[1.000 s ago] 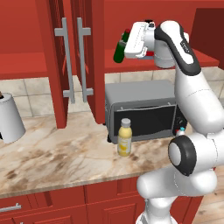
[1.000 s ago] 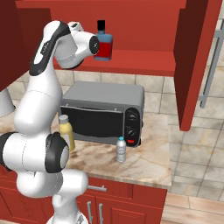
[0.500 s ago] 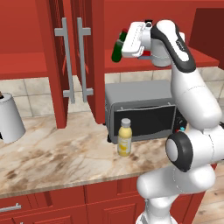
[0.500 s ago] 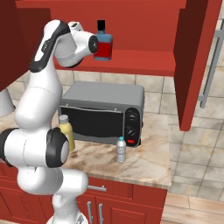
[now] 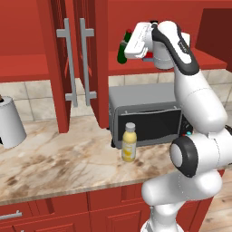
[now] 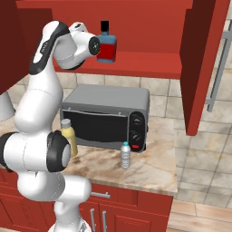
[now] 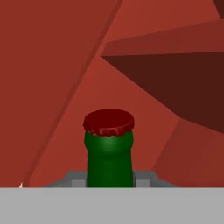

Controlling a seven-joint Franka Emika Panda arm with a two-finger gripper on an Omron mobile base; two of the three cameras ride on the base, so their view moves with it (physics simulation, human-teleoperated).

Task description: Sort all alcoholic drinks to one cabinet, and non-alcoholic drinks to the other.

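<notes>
The green bottle [image 5: 122, 49] is gripped firmly in the jaws of the gripper [image 5: 131, 45] and held up at the open cabinet [image 5: 136, 68], above its shelf, tilted off upright. In the hand view its neck [image 7: 109, 157] is seen between the jaws, just below the red cap [image 7: 108, 123]. Being glass, it is judged stiff, smooth, fairly heavy and breakable; a hold on the body would be steadier than on the neck. The square bottle [image 6: 107, 44] is already on the shelf. The juice bottle [image 5: 129, 142] and the water bottle [image 6: 125, 155] are left on the surface [image 5: 54, 158].
</notes>
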